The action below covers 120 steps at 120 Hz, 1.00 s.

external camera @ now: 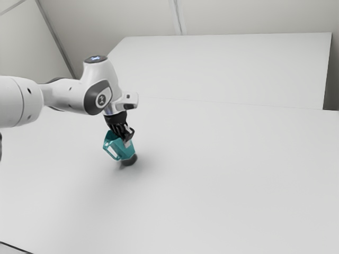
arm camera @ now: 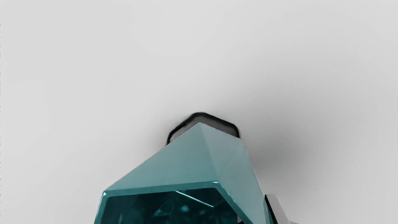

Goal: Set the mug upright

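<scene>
The teal faceted mug (external camera: 121,149) is at the black gripper (external camera: 127,141) in the exterior view, below the hand, its body tilted. Seen from the wrist, the mug (arm camera: 186,165) has its open mouth toward the camera and its narrower base away. The gripper (arm camera: 256,218) pinches the mug's wall: one finger lies outside it, and a sliver of the other shows inside the mouth. A dark patch (external camera: 128,160) lies right under the mug; whether the base touches the table there, I cannot tell.
The white table (external camera: 222,174) stretches around the mug, and a soft shadow lies beside it. Behind, a large pale panel (external camera: 222,69) stands in the exterior view. The arm comes in from the exterior view's left.
</scene>
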Motion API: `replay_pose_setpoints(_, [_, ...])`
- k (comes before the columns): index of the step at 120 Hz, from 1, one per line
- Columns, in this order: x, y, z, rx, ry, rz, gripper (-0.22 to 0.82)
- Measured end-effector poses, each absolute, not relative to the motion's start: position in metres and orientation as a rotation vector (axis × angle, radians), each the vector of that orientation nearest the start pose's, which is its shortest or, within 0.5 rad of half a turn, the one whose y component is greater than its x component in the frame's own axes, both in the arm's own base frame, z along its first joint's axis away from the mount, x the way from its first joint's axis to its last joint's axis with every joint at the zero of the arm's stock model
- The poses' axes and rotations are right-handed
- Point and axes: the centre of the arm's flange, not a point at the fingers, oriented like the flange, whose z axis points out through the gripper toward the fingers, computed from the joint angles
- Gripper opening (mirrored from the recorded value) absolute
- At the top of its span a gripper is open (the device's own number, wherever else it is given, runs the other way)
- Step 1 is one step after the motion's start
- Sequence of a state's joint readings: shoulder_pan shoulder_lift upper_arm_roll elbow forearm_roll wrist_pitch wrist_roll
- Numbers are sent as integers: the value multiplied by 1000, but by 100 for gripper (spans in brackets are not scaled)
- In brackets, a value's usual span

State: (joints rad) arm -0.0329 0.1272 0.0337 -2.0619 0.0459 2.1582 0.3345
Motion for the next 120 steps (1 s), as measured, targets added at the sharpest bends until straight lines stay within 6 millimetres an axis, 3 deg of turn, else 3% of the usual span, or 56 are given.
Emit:
replay_pose_setpoints(54, [573,-4,350,-3045,502,88,-17])
replay_pose_setpoints(76, [574,-4,349,-3043,497,95,22])
replay_pose_setpoints(92, [581,-4,396,-3036,492,-10,40])
replay_pose_setpoints(120, [585,-16,518,-3061,456,-162,54])
